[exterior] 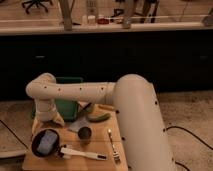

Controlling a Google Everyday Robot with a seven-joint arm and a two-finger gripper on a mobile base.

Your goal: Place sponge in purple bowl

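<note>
Where the white arm (75, 91) folds down over the left of the wooden tabletop (95, 147), its wrist hangs just above and behind the purple bowl (46, 142); the gripper (47, 122) is buried at that wrist end, and whether the jaws are open, closed or holding anything I cannot tell; the bowl sits at the front left of the tabletop, wide and very dark, with a pale bluish patch (47, 141) inside it that may be the sponge, though its outline is too soft to be sure; just right of the bowl stands a smaller dark cup (85, 133), apart from the rim; a white-handled utensil (82, 153) lies along the front edge, its head near the bowl; a slim fork-like piece (113, 147) lies lengthwise further right; a green curved thing (97, 117), cucumber-like, lies behind the cup, clear of the arm; a green box (67, 107) stands at the back left, half covered by the arm; the robot's bulky white body (140, 125) blocks the right side of the tabletop; a dark counter front (150, 55) fills the background; a black cable (190, 131) trails on the floor at right.
</note>
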